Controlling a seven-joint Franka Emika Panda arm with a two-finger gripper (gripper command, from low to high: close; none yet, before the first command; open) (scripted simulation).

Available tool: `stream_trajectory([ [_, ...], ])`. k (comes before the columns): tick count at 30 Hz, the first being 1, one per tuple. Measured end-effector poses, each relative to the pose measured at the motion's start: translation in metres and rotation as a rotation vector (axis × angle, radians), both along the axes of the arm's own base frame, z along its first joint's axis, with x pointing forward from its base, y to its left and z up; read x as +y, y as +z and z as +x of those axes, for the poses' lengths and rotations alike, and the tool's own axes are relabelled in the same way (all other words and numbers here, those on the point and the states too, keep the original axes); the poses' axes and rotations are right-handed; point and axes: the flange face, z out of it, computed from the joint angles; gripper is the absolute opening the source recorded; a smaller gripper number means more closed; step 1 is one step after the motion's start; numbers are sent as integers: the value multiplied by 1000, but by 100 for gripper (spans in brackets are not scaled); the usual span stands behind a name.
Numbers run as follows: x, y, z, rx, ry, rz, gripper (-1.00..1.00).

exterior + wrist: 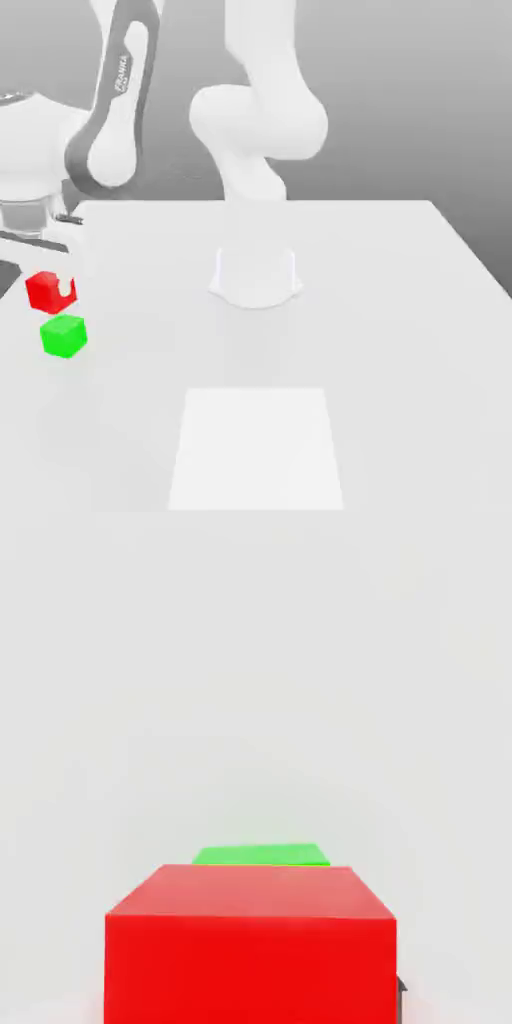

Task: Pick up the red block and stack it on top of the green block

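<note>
Fingers (65,286) are closed on the red block (45,292), one tip overlapping its face in the exterior view. The green block (63,337) sits near the fingertips, toward the exterior camera, with its top and side faces exposed. The hand view instead shows the red block's broad upper face between the fingers, and only a strip of green beyond it; the rest is concealed by the red block. Part of the red block is cut off by the hand view's frame. Contact between the blocks, and red block clearance above the table (380,350), cannot be determined.
</note>
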Motion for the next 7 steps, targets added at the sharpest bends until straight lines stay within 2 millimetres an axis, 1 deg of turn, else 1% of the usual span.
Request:
stream_trajectory([
  [4,1,-22,-4,8,-6,-2,-100],
  [5,2,-27,-6,11,-8,-2,100],
  [7,2,-27,-6,11,-8,-2,100],
])
